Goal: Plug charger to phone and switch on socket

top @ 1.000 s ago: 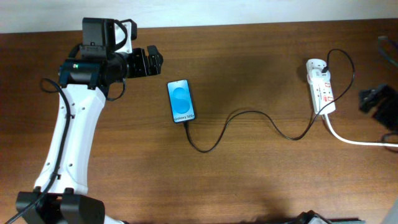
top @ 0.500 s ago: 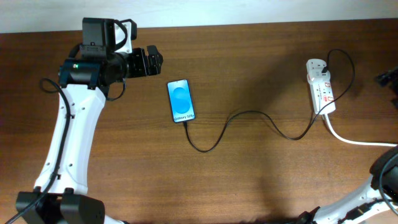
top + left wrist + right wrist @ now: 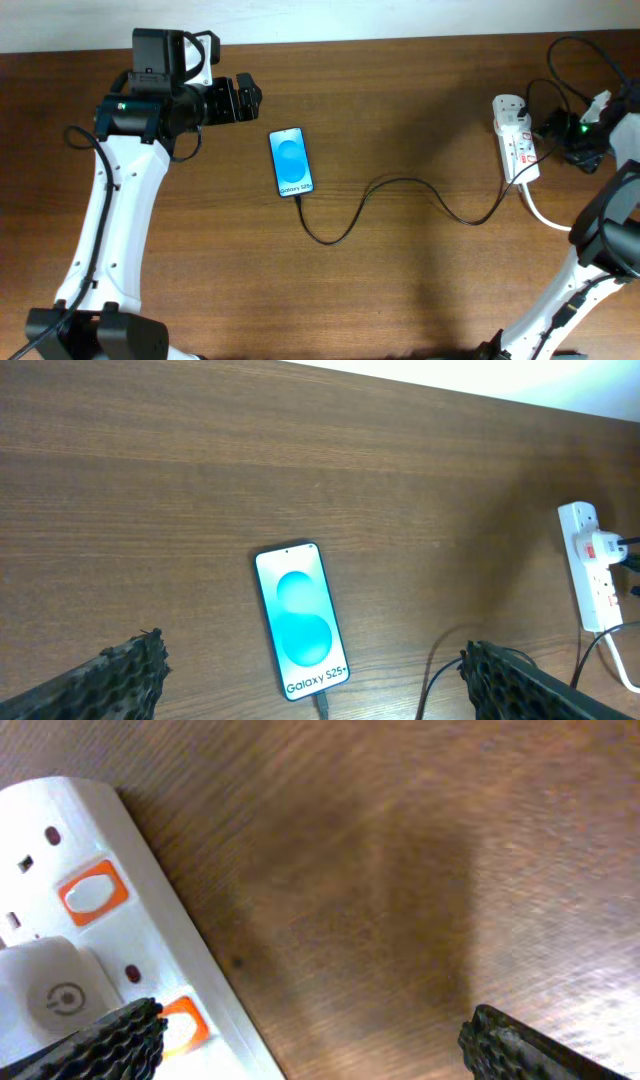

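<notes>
At the right edge of the overhead view, the right gripper (image 3: 312, 1020) sits just beside the socket (image 3: 515, 140), its jaws spread wide and holding nothing. Its wrist view shows two orange-red switches on the strip: one (image 3: 95, 890) in the upper left of the frame, and one (image 3: 185, 1023) beside the white adapter (image 3: 50, 990), half covered by a finger (image 3: 110, 1045). Whether either switch is on cannot be told.

The phone (image 3: 291, 162) lies flat at centre-left of the table (image 3: 400, 290) with its screen lit. The charger (image 3: 400, 185) runs from the phone's lower end in loose curves across to the socket. In the left wrist view the plug tip appears seated, so the switch is judged to be the remaining step. The left gripper (image 3: 245, 97) hovers up and left of the phone, jaws also wide open and empty.

Hazards from this position:

- Wrong switch. The two switches sit close together, and a wide finger could press the one that does not serve the adapter.
- Strip displacement. The socket appears to rest loose on the table. An off-axis push could slide it instead of tipping the switch.
- Cable tug. If the socket slides, it drags the charger and could unseat the tip at the phone.
- Snagging. The charger loops near the socket's upper end, beside the white adapter (image 3: 560, 222), and an open finger could catch it.
</notes>
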